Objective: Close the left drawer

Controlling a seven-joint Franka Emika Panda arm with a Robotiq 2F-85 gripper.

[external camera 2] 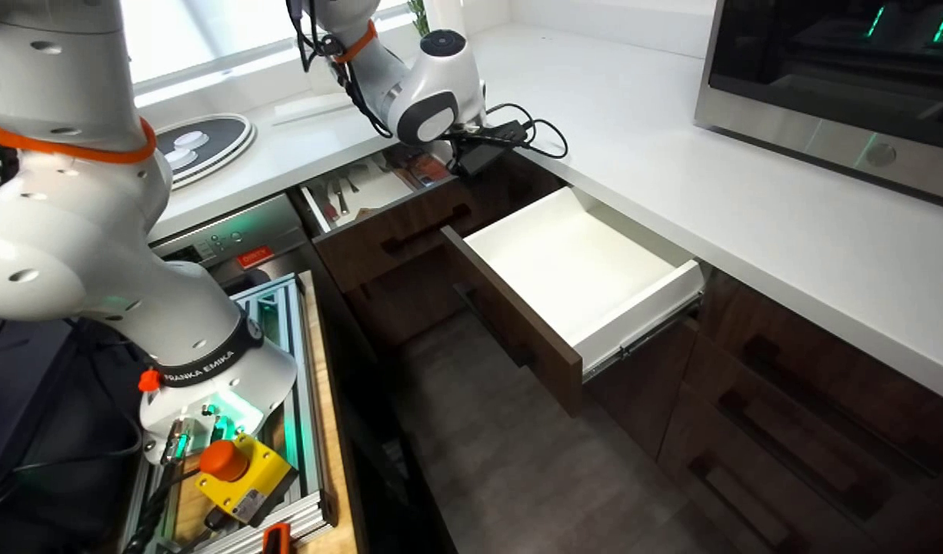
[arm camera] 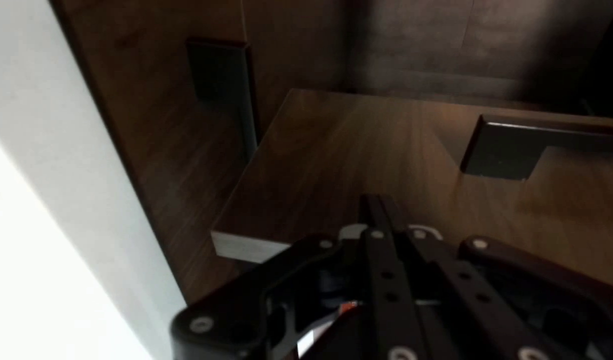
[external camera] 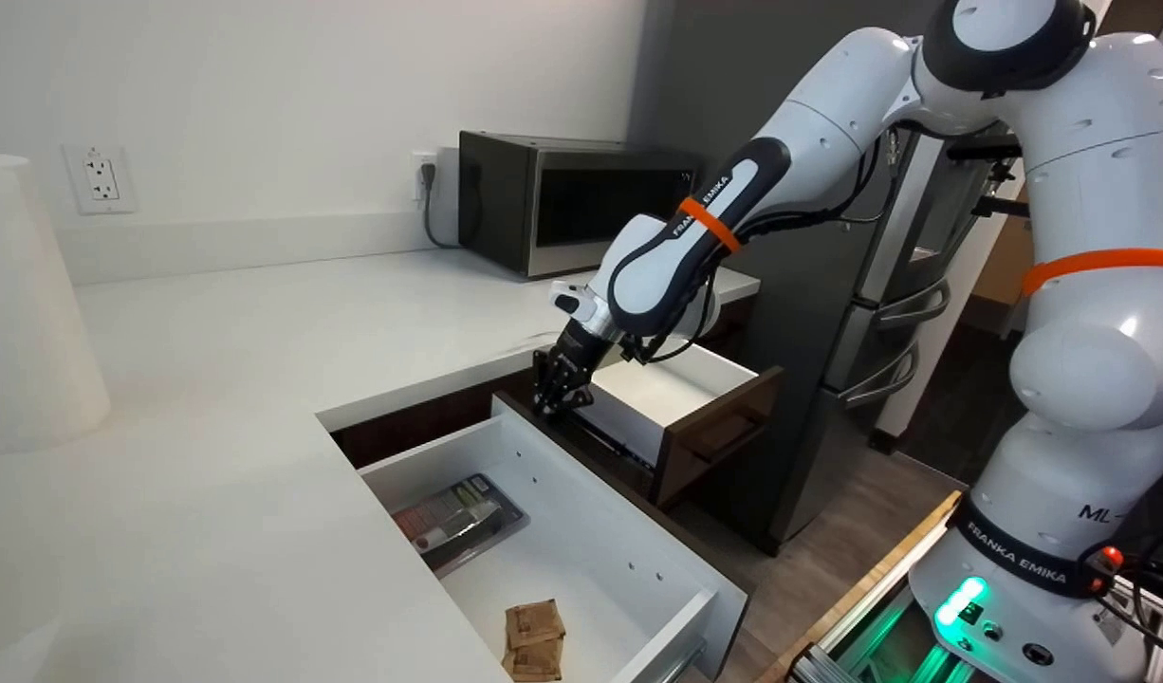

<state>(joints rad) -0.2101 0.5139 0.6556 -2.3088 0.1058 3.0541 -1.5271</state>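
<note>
The left drawer [external camera: 596,541] stands open in both exterior views, with its dark brown front [external camera 2: 360,245] pulled out from the counter. It holds a packaged item [external camera: 463,522] and brown packets [external camera: 534,637]; cutlery shows in it in an exterior view [external camera 2: 341,192]. My gripper [external camera: 551,403] is low at the far end of this drawer's front, in the gap beside the neighbouring drawer. In the wrist view the gripper [arm camera: 379,199] is shut with nothing between its fingertips. They lie over a dark wood front [arm camera: 356,150]; I cannot tell whether they touch it.
The narrower white-lined drawer [external camera 2: 579,265] is also open, close beside my gripper, also seen in an exterior view [external camera: 681,389]. The white countertop [external camera: 287,332] lies just above. A microwave [external camera: 581,204], a paper towel roll [external camera: 31,313] and the fridge [external camera: 790,417] stand around.
</note>
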